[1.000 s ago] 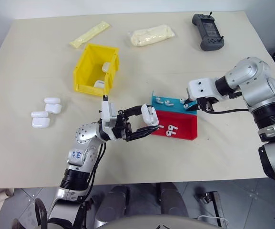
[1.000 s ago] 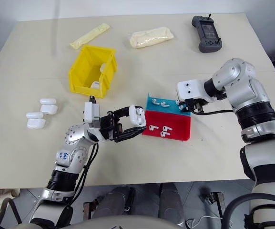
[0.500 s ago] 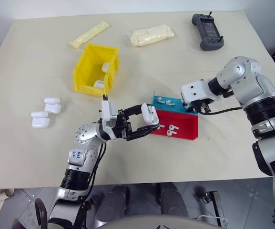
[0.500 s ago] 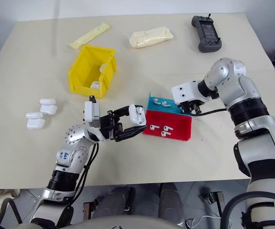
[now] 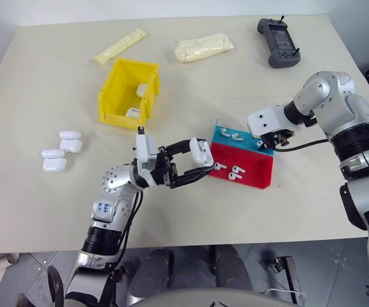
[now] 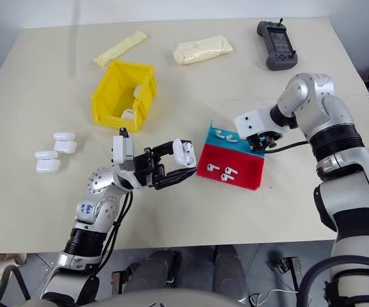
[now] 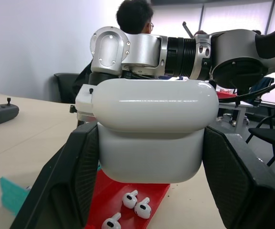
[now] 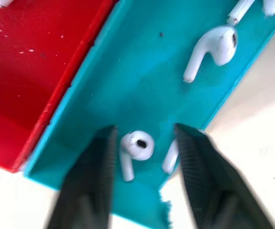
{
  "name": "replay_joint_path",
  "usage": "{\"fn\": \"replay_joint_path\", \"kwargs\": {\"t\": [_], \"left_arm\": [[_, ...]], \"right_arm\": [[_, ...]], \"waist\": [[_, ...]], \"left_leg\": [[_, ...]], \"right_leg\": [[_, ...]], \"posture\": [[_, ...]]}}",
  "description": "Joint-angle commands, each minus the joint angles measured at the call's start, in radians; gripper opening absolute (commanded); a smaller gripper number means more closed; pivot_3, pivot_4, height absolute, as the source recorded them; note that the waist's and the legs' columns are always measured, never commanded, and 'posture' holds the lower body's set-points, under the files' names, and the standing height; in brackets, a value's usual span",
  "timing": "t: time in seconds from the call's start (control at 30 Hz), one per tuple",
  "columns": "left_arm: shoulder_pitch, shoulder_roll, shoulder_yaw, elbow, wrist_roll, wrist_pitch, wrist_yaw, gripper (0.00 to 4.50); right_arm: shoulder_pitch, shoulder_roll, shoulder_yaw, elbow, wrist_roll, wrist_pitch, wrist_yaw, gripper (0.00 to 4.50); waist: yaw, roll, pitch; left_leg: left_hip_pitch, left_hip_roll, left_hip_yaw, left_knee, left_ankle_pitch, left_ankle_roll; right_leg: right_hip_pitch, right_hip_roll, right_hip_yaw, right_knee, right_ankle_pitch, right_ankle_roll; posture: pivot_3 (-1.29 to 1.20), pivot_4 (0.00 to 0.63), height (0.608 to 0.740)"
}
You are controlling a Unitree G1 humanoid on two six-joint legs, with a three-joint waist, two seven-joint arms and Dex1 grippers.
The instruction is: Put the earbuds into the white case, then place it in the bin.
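Note:
My left gripper [image 5: 197, 161] is shut on the white case [image 5: 201, 151], held closed and above the table beside the red-and-blue tray [image 5: 253, 180]. The left wrist view shows the case [image 7: 151, 133] clamped between both black fingers. My right gripper [image 5: 271, 142] points down into the tray's blue part. There its fingers stand open on either side of one earbud [image 8: 137, 145], with the right gripper [image 8: 144, 134] just above it. More earbuds lie in the blue part [image 5: 233, 135] and in the red part [image 5: 234, 171]. The yellow bin [image 5: 117, 89] stands at the back left with white cases inside.
Two spare white cases [image 5: 59, 152] lie at the left. Two cream packets [image 5: 203, 47] and a black controller [image 5: 278, 41] sit along the far edge. A person [image 7: 135, 14] sits behind the table in the left wrist view.
The tray has slid to the right and turned a little, and its earbuds have shifted. My right gripper moved slightly right with it. The left gripper and case stayed still.

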State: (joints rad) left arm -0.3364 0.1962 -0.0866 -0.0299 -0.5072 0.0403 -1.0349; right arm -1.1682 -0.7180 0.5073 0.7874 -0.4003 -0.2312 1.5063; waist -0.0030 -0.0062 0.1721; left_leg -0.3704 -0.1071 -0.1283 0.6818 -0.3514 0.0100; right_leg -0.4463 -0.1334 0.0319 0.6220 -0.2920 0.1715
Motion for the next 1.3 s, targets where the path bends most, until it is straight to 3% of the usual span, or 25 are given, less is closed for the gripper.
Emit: {"fn": "replay_joint_path", "kwargs": {"t": [0.03,0.57,1.3], "left_arm": [[-0.004,-0.007,0.007,-0.027,-0.012,-0.022,0.004,2.81],[-0.003,-0.011,0.004,-0.027,-0.013,-0.022,0.002,2.81],[-0.007,-0.018,0.005,-0.016,-0.011,-0.027,0.002,2.81]], "right_arm": [[-0.025,-0.003,-0.001,0.009,-0.012,-0.019,0.009,2.68],[-0.039,-0.014,-0.005,0.058,-0.031,0.049,0.048,2.68],[0.001,-0.021,-0.058,-0.037,0.103,0.458,0.104,2.68]], "waist": [[0.0,0.0,0.0],[0.001,0.0,0.0],[0.0,0.0,0.0]], "left_leg": [[0.0,0.0,0.0,0.0,0.0,0.0],[0.0,0.0,0.0,0.0,0.0,0.0],[0.0,0.0,0.0,0.0,0.0,0.0]], "right_leg": [[0.0,0.0,0.0,0.0,0.0,0.0],[0.0,0.0,0.0,0.0,0.0,0.0],[0.0,0.0,0.0,0.002,0.0,0.0]], "posture": [[0.0,0.15,0.74],[0.0,0.15,0.74],[0.0,0.15,0.74]]}}
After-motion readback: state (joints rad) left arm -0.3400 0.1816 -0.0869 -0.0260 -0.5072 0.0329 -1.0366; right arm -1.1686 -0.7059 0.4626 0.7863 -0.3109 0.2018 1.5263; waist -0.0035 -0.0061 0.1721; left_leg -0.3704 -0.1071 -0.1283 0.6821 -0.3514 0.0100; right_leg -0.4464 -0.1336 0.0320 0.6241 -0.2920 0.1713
